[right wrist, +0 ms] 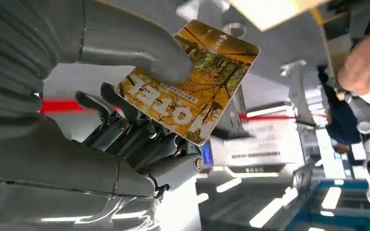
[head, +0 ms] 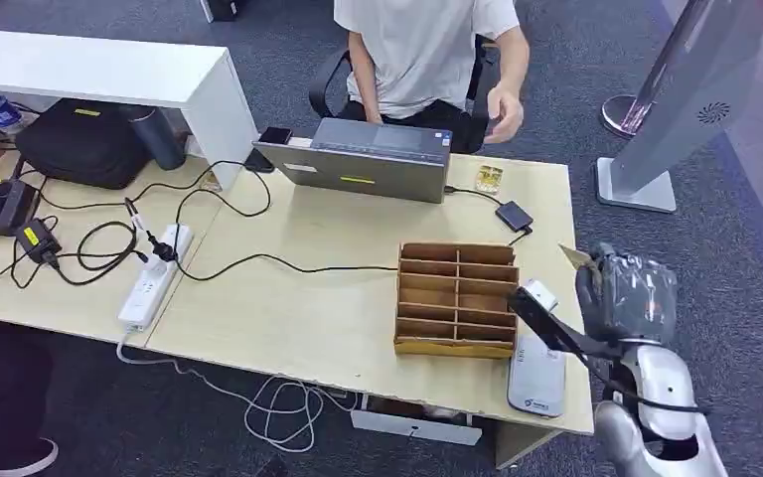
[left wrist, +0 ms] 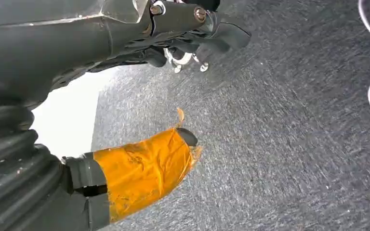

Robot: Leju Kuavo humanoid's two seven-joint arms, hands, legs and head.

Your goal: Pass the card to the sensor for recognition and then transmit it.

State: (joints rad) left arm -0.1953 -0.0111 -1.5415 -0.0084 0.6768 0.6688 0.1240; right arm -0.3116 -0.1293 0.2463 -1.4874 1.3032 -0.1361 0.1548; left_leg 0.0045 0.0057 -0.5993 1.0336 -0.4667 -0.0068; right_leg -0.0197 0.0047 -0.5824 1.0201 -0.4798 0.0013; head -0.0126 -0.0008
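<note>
Right hand (right wrist: 125,120) raised off the pale wooden table's (head: 308,298) right edge, thumb and fingers pinching a yellow autumn-forest card (right wrist: 189,82), left hand (left wrist: 139,168) hanging over grey carpet, grasp unclear, seated person's hand (head: 505,111) beyond grey laptop (head: 368,159).

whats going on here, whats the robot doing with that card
The robot's right hand holds a yellow card between its thumb and fingers, raised beside the right end of the table. A person sits across the table behind a laptop, one hand lifted. A wooden divider box and a small black card reader sit on the table. The left hand hangs over the carpet, holding nothing.
</note>
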